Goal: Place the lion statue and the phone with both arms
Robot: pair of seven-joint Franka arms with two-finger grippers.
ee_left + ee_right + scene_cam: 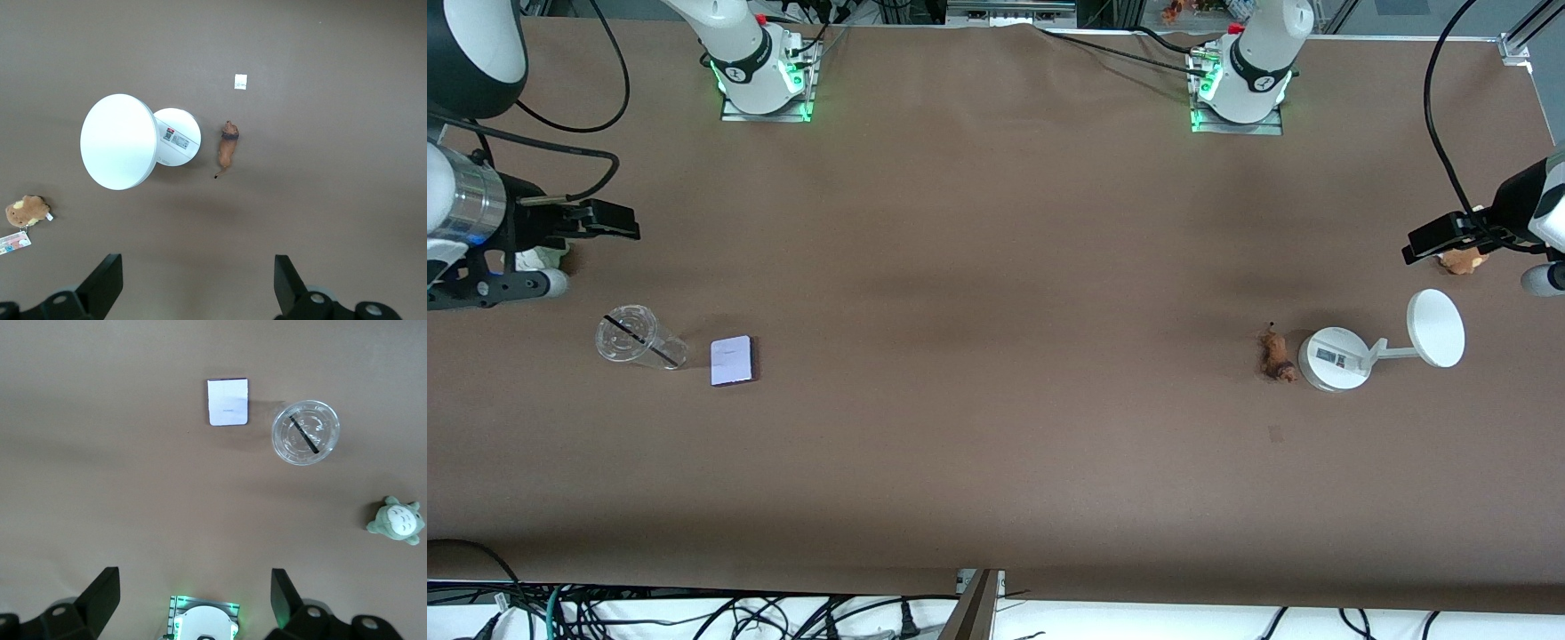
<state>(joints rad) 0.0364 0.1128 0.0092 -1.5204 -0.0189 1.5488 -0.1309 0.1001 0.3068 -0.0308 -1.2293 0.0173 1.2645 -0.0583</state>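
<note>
Left gripper (1421,246): hanging wide open, empty, well clear of the stand (1332,358) beside the lion (1278,356).
Right gripper (618,222): hanging wide open, empty, risking clipping the cup (637,338) beside the phone (733,360).

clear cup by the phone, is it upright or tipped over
Upright. The clear cup shows its round rim as a full circle in the right wrist view, with a dark straw across the mouth. It stands beside the phone, apart from it.

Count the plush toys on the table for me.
2. A brown plush toy sits at the left arm's end, under the left gripper; a grey-green plush toy at the right arm's end, beneath the right gripper.
</note>
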